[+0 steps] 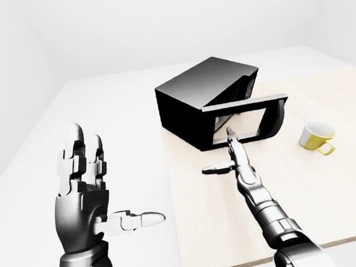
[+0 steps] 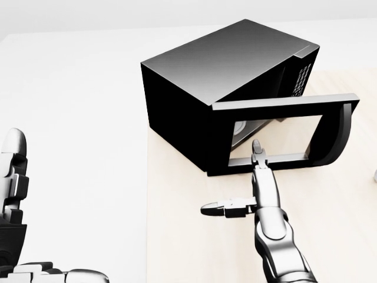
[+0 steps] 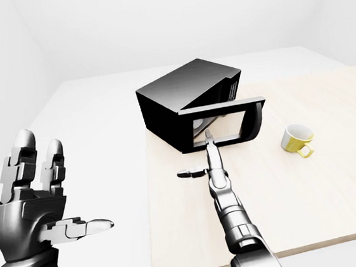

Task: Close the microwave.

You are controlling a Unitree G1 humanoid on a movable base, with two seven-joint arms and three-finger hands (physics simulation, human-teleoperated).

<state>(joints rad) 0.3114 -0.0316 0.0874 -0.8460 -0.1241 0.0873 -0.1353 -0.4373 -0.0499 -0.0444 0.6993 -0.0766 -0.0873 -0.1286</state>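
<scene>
Black microwave [image 2: 230, 76] on wooden table [image 1: 338, 199], door [image 2: 285, 132] wide open. Right hand [image 2: 259, 177] spread wide, fingertip at door's near edge. Left hand [image 1: 81, 182] wide, holding nothing.

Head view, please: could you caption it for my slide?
Right hand reaches the open microwave door.

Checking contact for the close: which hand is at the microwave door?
The right hand: its outstretched fingertips reach the bottom edge of the open microwave door. The left hand is raised, open, off the table's left edge, nowhere near it.
</scene>
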